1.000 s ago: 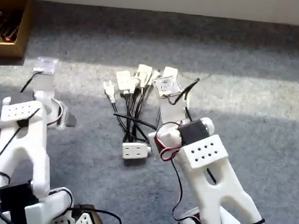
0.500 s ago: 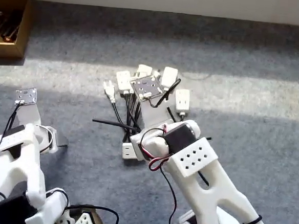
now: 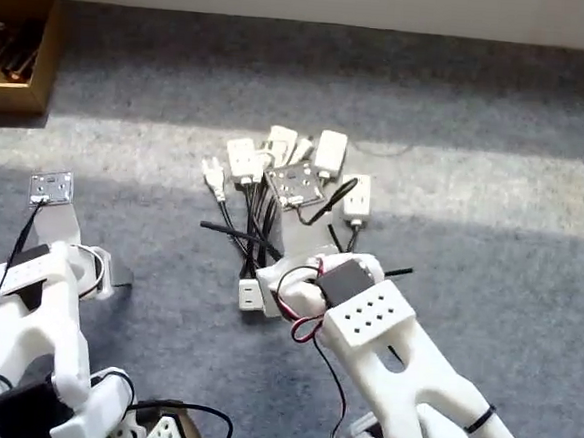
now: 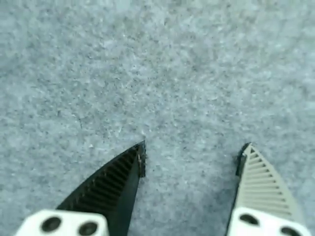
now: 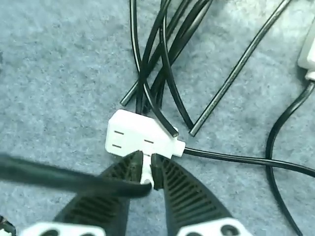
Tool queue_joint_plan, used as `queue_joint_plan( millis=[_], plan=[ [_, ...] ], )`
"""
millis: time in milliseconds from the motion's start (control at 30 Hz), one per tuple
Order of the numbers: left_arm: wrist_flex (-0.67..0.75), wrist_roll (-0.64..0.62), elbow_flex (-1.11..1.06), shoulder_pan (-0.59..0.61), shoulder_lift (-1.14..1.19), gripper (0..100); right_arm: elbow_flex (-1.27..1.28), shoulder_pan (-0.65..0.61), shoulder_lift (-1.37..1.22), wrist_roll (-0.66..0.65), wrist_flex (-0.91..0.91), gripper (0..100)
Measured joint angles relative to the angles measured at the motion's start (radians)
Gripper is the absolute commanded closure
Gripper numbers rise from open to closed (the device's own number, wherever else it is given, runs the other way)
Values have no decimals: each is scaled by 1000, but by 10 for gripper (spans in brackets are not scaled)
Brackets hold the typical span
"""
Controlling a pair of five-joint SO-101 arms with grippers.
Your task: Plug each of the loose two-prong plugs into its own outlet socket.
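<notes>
- My right tool (image 5: 147,169) is pinched shut on the end of a black cord above the socket block (image 5: 132,133), which lies beside the black cords (image 5: 162,54).
- My left tool (image 4: 192,157) hangs open over the bare grey surface (image 4: 147,59).
- I judge the job barely begun: the white plugs (image 3: 277,153) lie bunched and loose beyond the block.
- The block is hard, boxy plastic with four slots; the cords are thin and tangled; the surface is felty.

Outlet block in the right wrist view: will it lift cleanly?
Outlet block looks small and rigid, probably light. Black cords draped over it would likely drag. The right end effector is shut above the block, so it has no grip on it.
</notes>
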State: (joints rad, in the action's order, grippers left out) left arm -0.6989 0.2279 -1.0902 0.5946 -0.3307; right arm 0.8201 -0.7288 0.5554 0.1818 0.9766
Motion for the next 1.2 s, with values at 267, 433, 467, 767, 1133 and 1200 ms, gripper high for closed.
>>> queue_joint_plan(
  millis=[267, 433, 467, 767, 1133, 1200],
  plan=[
    [0, 0, 0, 0, 0, 716, -3, 94, -2, 0, 2, 993],
    [0, 0, 0, -3, 0, 716, -35, 106, -2, 5, 2, 993],
    [0, 0, 0, -5, 0, 716, -35, 106, -2, 6, 2, 993],
    [2, 29, 0, -20, -2, 716, -35, 106, -2, 31, -32, 993],
    [-43, 143, 81, -239, 9, 711, -282, 110, -8, 43, 3, 993],
    [-132, 157, 153, -322, 11, 700, -364, 126, -8, 43, 40, 993]
  ],
)
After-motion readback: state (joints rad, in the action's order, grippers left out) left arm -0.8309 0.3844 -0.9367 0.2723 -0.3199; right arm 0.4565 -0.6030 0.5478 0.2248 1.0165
